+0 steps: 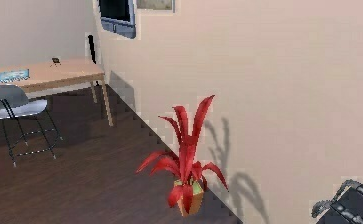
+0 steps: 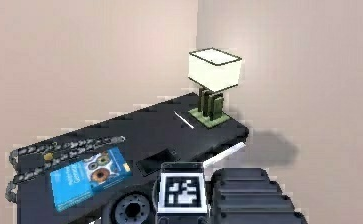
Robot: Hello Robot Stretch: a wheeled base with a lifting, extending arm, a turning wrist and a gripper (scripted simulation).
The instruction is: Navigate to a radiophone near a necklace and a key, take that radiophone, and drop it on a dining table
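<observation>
- Tool [image 2: 129, 209] low in the frame's middle, at the dark tabletop's [image 2: 139, 125] near edge; its fingers' state and load cannot be told.
- Radiophone too small to tell apart; beaded chain [image 2: 39, 152] at lower left.

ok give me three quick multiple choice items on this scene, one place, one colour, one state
1. Where does the potted plant stand? A on the table. B on the floor by the wall. C on the chair.
2. What colour is the lamp's shade? A cream. B blue. C black.
3. How does the blue book lie? A flat on the dark tabletop. B upright against the wall. C on the floor.
1 B: its pot sits on the dark floor beside the beige wall. 2 A: the shade is pale cream. 3 A: its cover faces up on the tabletop.
</observation>
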